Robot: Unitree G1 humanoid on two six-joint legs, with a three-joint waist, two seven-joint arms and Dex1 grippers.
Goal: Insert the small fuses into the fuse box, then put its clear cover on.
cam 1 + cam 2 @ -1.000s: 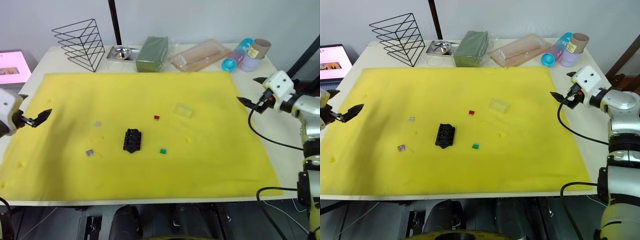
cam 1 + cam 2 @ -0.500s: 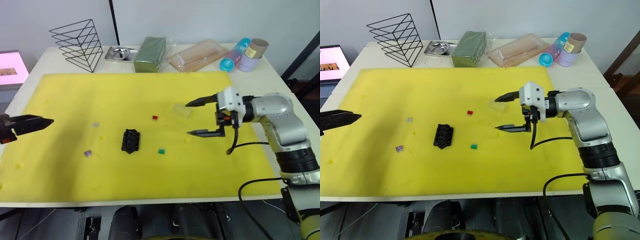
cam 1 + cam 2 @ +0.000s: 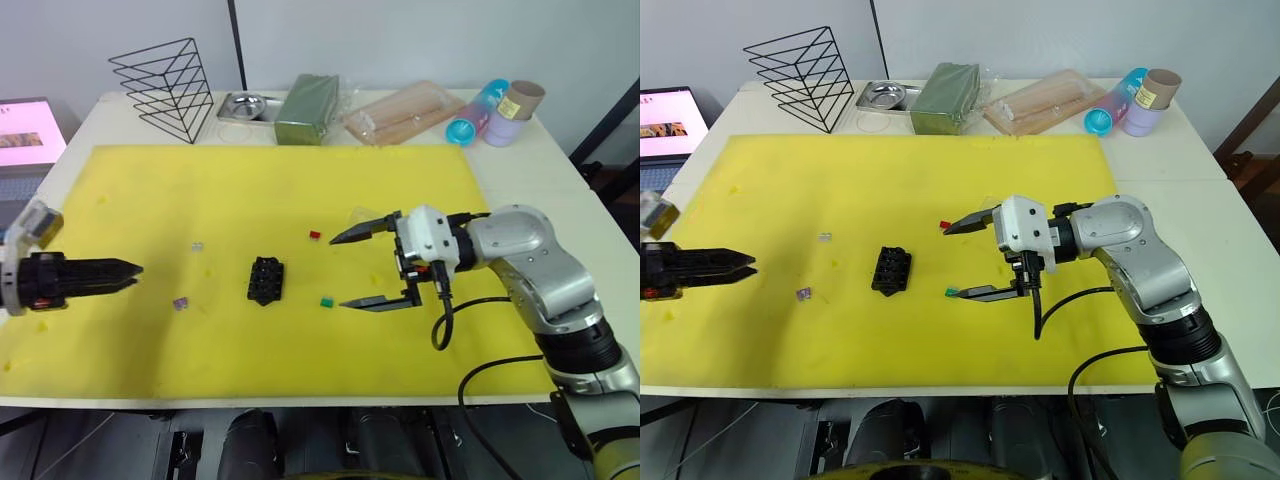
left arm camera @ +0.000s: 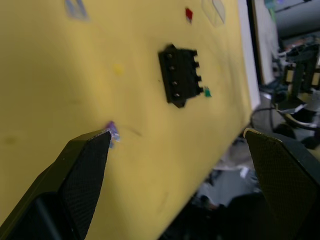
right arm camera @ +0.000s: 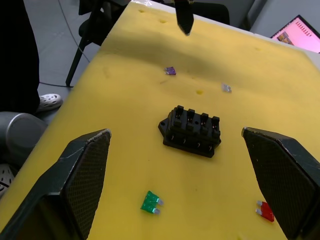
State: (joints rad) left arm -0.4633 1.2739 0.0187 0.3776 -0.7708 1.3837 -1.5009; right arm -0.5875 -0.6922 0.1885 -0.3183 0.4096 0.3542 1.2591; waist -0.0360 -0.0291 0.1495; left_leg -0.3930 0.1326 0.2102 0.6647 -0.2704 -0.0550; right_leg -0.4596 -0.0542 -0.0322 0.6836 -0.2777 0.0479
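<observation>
While no fuse is yet seated, the left gripper [image 3: 128,268] is being held low at the left edge with its fingers wide open, aimed toward the purple fuse [image 3: 180,303] and the pale fuse [image 3: 197,245]. At centre, the fuse box [image 3: 265,280] is lying slots-up with open yellow mat [image 3: 250,190] all around. Right of it, the red fuse [image 3: 314,235] and green fuse [image 3: 326,301] are being bracketed by the widely spread right gripper [image 3: 342,271], the clear cover [image 3: 360,217] lying just beyond
</observation>
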